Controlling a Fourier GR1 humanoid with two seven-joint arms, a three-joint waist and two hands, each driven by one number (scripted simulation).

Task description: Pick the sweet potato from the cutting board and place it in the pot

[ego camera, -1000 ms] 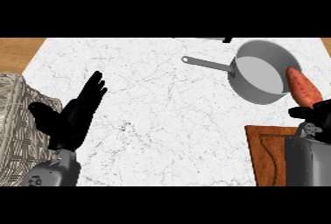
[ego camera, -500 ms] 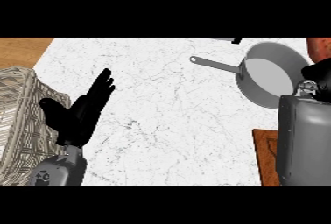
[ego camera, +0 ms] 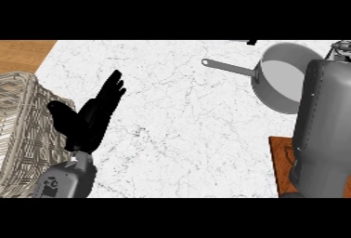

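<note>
Nearest, at the view's lower right: the right forearm [ego camera: 321, 125], grey, runs up the right edge and covers part of the cutting board [ego camera: 280, 162], of which only a red-brown strip w/ a darker rim shows. The right hand itself is out of view past the upper right corner, so its fingers can't be judged. Sweet potato: not visible anywhere, so its long axis, which way it points and its place rel. to the hand can't be told.

Lower left: left hand [ego camera: 89, 121], black, open, fingers straight and pointing up-right, thumb out to the left, resting above the counter, holding nothing. Just left of it a woven basket [ego camera: 21, 121] at the left edge.

Farther: the pot [ego camera: 281, 76], grey, round, pale inside, partly hidden by the right forearm; its handle sticks out to the upper left. Inside looks bare where it shows.

Surface: white marble counter [ego camera: 178, 116] w/ thin grey veins; a wood strip [ego camera: 24, 53] at far upper left.
</note>
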